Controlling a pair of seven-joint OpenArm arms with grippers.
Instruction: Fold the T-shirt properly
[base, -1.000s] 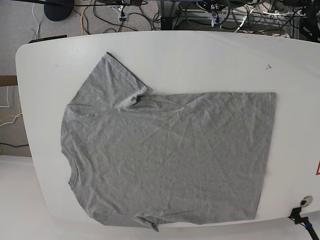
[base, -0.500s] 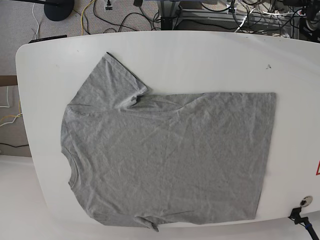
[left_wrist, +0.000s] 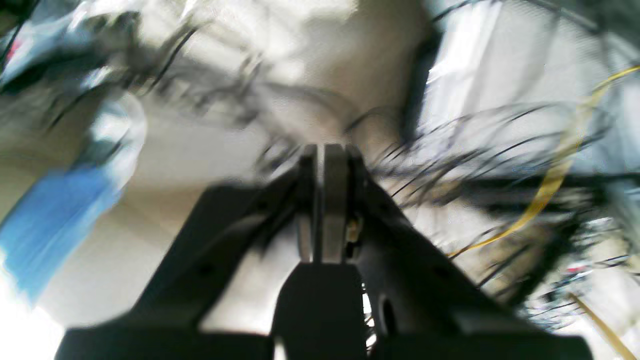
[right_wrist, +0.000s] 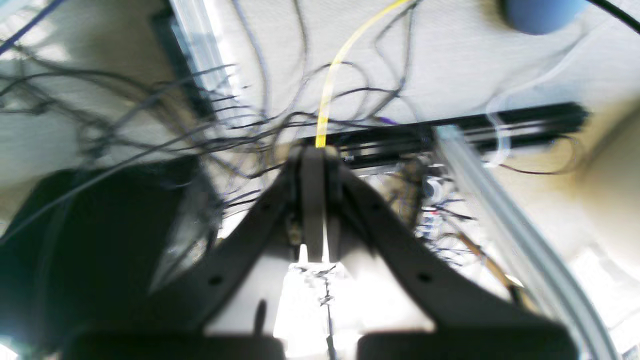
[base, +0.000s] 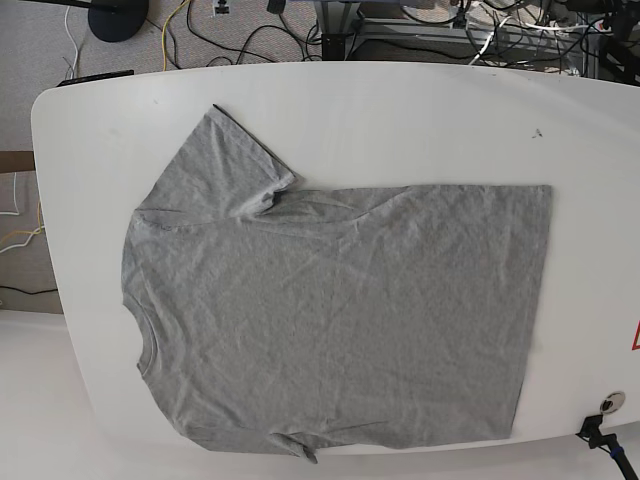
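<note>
The grey T-shirt (base: 330, 310) lies spread flat and wrinkled on the white table (base: 400, 110), collar at the base view's left, hem at its right, one sleeve angled toward the far edge. Both claws are off the table over tangled cables (right_wrist: 150, 120): right gripper (right_wrist: 313, 210) pressed together, left gripper (left_wrist: 325, 200) likewise, each empty.

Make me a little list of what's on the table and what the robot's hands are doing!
thing on table: grey T-shirt
how it lies: spread flat, plain side up, wrinkled, not folded yet
collar: toward the base view's left
far sleeve: spread out on the white table
near sleeve: at the table's near edge, mostly out of sight
left gripper: shut, empty, away from the shirt
right gripper: shut, empty, away from the shirt
</note>
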